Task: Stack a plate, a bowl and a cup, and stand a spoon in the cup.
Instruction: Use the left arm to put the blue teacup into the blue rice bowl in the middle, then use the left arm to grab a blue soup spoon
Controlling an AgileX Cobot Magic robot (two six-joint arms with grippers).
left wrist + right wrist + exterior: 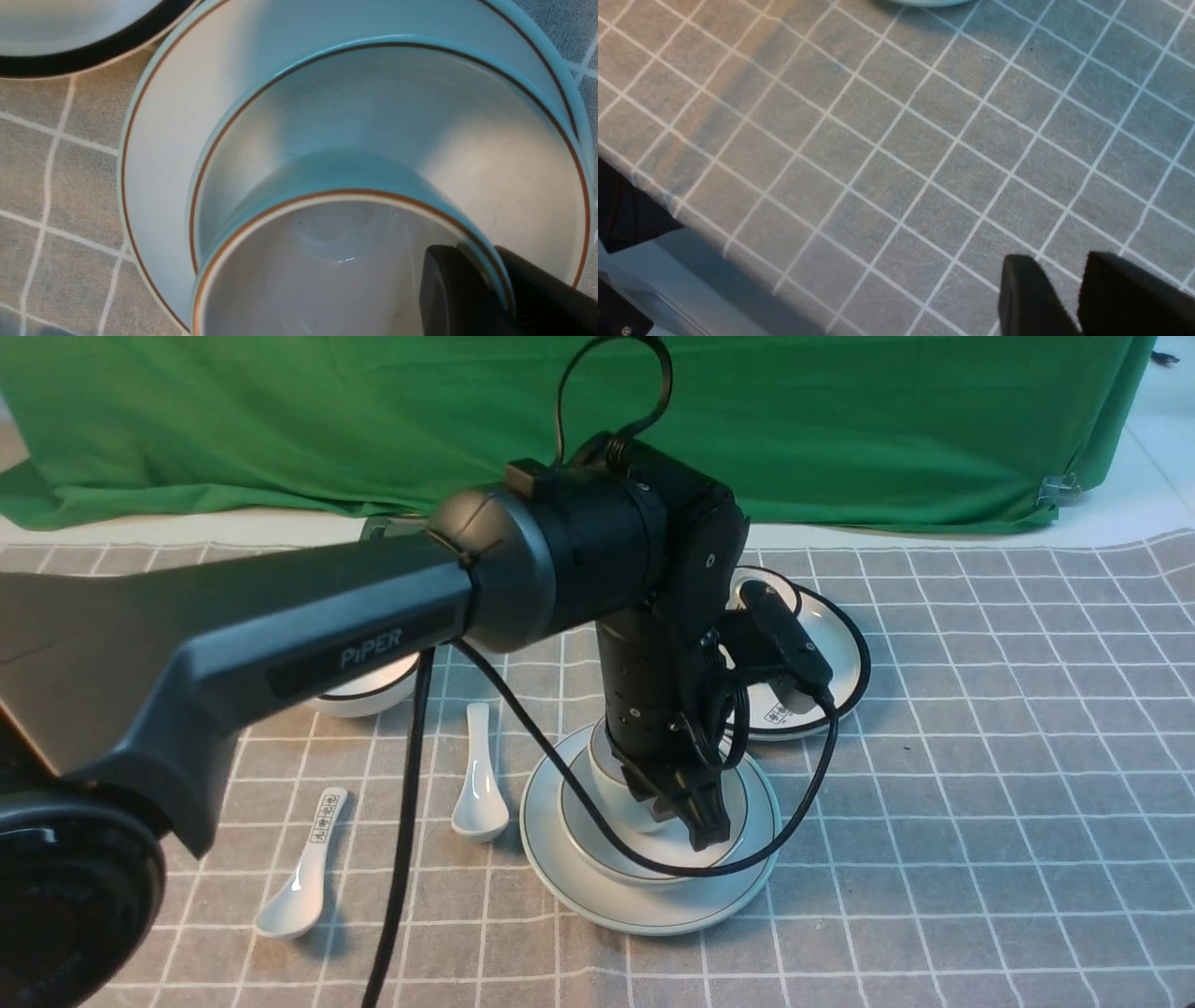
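Grey cloth with a white grid (980,756) covers the table in the front view, before a green fabric backdrop (840,429). On it sits the large pale greenish-white round plate (560,882), with the shallow pale greenish-white bowl (597,845) on it and the small grey-green handleless cup (609,782) standing in the bowl, largely hidden by the black left gripper (698,821), which points down onto it. The short plain white ceramic spoon (480,782) lies on the cloth just left of the plate. A longer white spoon with printed characters (303,875) lies further left, a white bowl with a thick black rim (369,695) behind them, and a black-rimmed plate (840,649) behind the stack. In the left wrist view the left gripper (500,291) is clamped on the cup (327,242), one finger inside its wall and one outside, within the bowl (373,116) on the plate (154,140). In the right wrist view the right gripper (1078,298) hangs over bare cloth (896,163), its fingers drawn nearly together on nothing.
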